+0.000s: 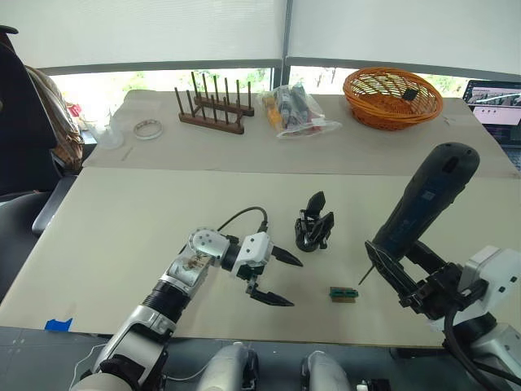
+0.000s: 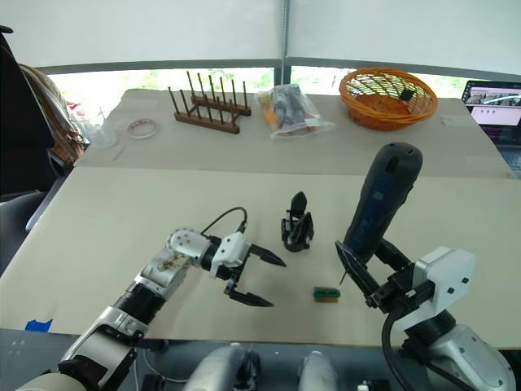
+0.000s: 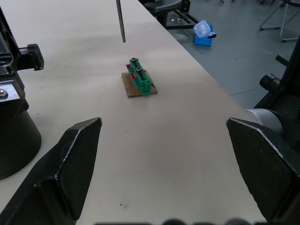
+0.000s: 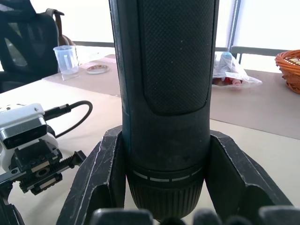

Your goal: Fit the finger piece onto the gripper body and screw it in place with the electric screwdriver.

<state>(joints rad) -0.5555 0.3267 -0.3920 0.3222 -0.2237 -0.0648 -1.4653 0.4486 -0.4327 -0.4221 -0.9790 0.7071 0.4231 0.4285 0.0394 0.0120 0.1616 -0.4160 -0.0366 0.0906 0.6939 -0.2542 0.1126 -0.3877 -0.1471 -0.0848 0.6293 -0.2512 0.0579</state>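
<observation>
The gripper body [image 1: 313, 235] stands on the table's middle, and the slim pointed finger piece [image 1: 316, 201] rises upright from its top. My left gripper [image 1: 295, 283] hovers just left of it, open and empty. In the left wrist view the gripper body [image 3: 14, 117] is close beside one finger. My right gripper [image 1: 399, 259] is shut on the electric screwdriver [image 1: 425, 199], which tilts with its thin bit [image 1: 364, 275] pointing down at the table, right of the gripper body. In the right wrist view both fingers [image 4: 98, 178] clamp the screwdriver's barrel [image 4: 164, 93].
A tiny green-and-black block [image 1: 343, 293] lies near the front edge below the bit. At the back stand a wooden peg rack [image 1: 213, 112], a plastic bag [image 1: 295, 110], an orange basket [image 1: 393, 98], a tape ring [image 1: 148, 129] and a laptop [image 1: 496, 102].
</observation>
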